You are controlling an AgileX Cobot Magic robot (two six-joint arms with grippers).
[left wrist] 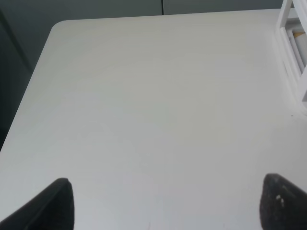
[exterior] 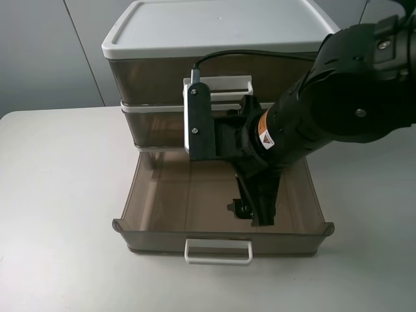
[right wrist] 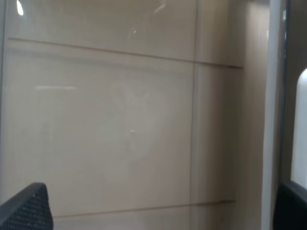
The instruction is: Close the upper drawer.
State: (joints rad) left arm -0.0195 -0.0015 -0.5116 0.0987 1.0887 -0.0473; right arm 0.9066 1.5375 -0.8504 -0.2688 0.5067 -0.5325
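Observation:
A cabinet of brown see-through drawers with a white lid (exterior: 218, 26) stands at the back of the table. Its top drawer (exterior: 153, 81) has a white handle (exterior: 224, 83), partly hidden behind my right arm. I cannot tell how far that drawer stands out. The bottom drawer (exterior: 140, 214) is pulled far out, with a white handle (exterior: 218, 251) at its front. My right gripper (exterior: 250, 211) hangs inside this open drawer. In the right wrist view (right wrist: 158, 206) its fingers stand wide apart over the drawer's floor (right wrist: 120, 129). My left gripper (left wrist: 163, 206) is open over bare table.
The middle drawer (exterior: 153, 130) sits between the other two. The white table (exterior: 58, 214) surrounds the cabinet. In the left wrist view a white framed part (left wrist: 295, 52) shows at one edge, and the table's rounded corner (left wrist: 55, 26) is at the far left.

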